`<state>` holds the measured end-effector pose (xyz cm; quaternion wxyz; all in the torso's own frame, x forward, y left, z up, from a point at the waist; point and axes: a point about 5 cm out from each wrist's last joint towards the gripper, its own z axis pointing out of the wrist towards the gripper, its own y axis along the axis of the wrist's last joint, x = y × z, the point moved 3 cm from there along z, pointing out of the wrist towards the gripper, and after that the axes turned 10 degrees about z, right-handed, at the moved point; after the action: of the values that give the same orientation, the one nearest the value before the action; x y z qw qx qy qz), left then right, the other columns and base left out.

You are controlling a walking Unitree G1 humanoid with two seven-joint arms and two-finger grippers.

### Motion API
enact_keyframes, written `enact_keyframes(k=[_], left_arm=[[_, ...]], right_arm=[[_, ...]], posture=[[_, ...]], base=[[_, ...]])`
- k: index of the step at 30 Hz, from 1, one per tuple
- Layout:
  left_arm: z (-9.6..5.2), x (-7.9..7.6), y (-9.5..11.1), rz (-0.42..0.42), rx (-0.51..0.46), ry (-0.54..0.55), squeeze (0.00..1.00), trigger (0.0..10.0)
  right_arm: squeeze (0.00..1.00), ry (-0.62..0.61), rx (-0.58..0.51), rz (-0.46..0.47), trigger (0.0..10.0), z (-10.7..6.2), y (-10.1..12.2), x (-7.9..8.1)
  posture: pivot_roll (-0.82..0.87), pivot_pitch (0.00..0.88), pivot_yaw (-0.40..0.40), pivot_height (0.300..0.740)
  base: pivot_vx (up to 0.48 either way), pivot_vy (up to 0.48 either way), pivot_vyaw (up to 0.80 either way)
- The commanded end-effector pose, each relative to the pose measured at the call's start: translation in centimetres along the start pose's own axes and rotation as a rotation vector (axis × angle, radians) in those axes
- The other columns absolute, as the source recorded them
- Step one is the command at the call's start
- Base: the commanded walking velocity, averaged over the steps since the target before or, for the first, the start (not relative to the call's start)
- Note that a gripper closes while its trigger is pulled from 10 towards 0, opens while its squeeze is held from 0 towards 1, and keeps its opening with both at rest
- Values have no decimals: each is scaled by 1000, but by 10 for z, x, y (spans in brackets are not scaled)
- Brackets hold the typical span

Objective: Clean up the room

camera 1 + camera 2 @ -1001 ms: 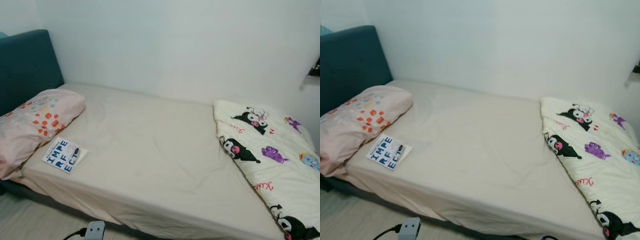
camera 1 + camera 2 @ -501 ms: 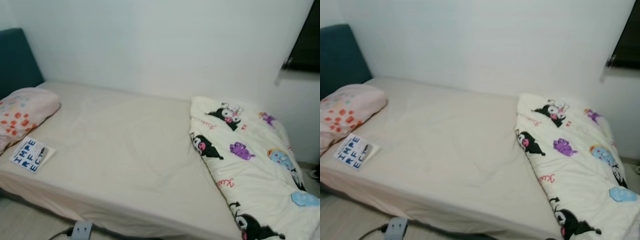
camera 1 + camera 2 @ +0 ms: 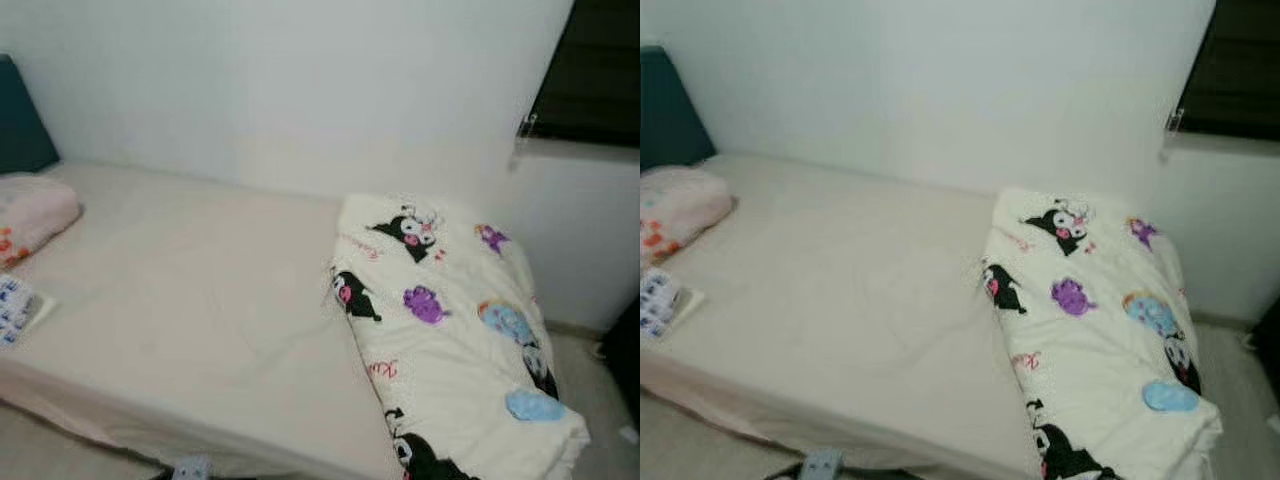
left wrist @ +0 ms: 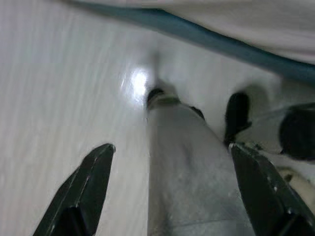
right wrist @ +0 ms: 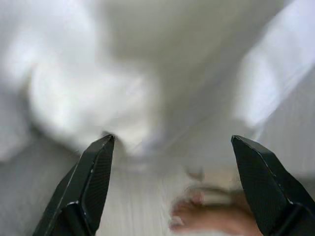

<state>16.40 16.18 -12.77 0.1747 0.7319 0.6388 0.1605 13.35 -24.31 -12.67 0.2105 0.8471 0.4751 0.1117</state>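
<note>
A bed with a cream fitted sheet [image 3: 200,320] is seen against the white wall; at its foot end a folded white quilt printed with black, purple and blue cartoon figures [image 3: 450,340] is laid across the mattress, its lower corner hung over the near edge; at the head end a pale pink pillow with orange spots [image 3: 675,205] is set before a teal headboard [image 3: 665,115], and a white book with blue lettering [image 3: 660,300] is lying just beside the pillow near the mattress edge; a dark window [image 3: 590,70] is seen at the right; the left gripper [image 4: 172,189] is held low over a pale floor [image 4: 59,83], fingers spread wide, nothing between them; the right gripper [image 5: 172,189] is likewise held with fingers spread wide, over blurred white fabric, a person's bare foot [image 5: 206,216] being seen below.
</note>
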Motion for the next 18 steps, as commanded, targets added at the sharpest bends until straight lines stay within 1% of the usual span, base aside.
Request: enact_keyframes(k=[1, 3, 4, 5, 6, 7, 8, 9, 10, 12, 13, 14, 16, 17, 18], left_arm=[[0, 5, 3, 15, 1, 18, 0, 10000], [1, 7, 8, 21, -3, 22, 0, 10000], [1, 7, 8, 21, -3, 22, 0, 10000], [1, 8, 11, 23, -7, 24, 0, 10000], [1, 10, 15, 25, -11, 26, 0, 10000], [0, 18, 15, 26, -13, 34, 0, 10000], [0, 18, 15, 26, -13, 34, 0, 10000], [-1, 27, 14, 26, -13, 43, 0, 10000], [-1, 27, 14, 26, -13, 43, 0, 10000], [-4, 40, 12, 27, -12, 55, 0, 10000], [-4, 40, 12, 27, -12, 55, 0, 10000], [-5, 43, 11, 27, -12, 57, 0, 10000], [-6, 47, 8, 36, -9, 60, 0, 10000], [-6, 48, 8, 38, -8, 60, 0, 10000], [-6, 48, 8, 38, -8, 60, 0, 10000]], right_arm=[[0, 47, -72, 57, 10000, 1, 21, 0], [0, 80, -160, 104, 10000, 0, 49, -12], [0, 80, -160, 104, 10000, 0, 49, -12], [0, 111, -226, 132, 10000, -2, 69, -14], [0, 149, -291, 165, 10000, -5, 88, -13], [0, 186, -353, 188, 10000, -8, 107, -10], [0, 186, -353, 188, 10000, -8, 107, -10], [0, 215, -400, 211, 10000, -11, 122, -8], [0, 215, -400, 211, 10000, -11, 122, -8], [0, 244, -441, 243, 10000, -15, 136, -6], [0, 244, -441, 243, 10000, -15, 136, -6], [0, 260, -452, 276, 10000, -16, 141, -6], [0, 334, -466, 370, 10000, -18, 146, 0], [0, 353, -468, 392, 10000, -18, 147, 1], [0, 353, -468, 392, 10000, -18, 147, 1]], posture=[[-53, 0, -5, 727], [-58, 0, -2, 727], [-58, 0, -2, 727], [-58, 0, -2, 727], [-58, 0, -2, 727], [-60, 0, -5, 727], [-60, 0, -5, 727], [-60, 0, -5, 727], [-60, 0, -5, 727], [-59, 0, -6, 727], [-59, 0, -6, 727], [-54, 0, -5, 727], [-48, 0, -3, 727], [-48, 0, -3, 727], [-48, 0, -3, 727]], base=[[0, 0, 0], [0, 0, 0], [0, 0, 0], [0, 0, 0], [0, 0, 0], [0, 0, 0], [0, 0, 0], [0, 0, 0], [0, 0, 0], [0, 0, 0], [0, 0, 0], [0, 0, 0], [0, 0, 0], [0, 0, 0], [0, 0, 0]])
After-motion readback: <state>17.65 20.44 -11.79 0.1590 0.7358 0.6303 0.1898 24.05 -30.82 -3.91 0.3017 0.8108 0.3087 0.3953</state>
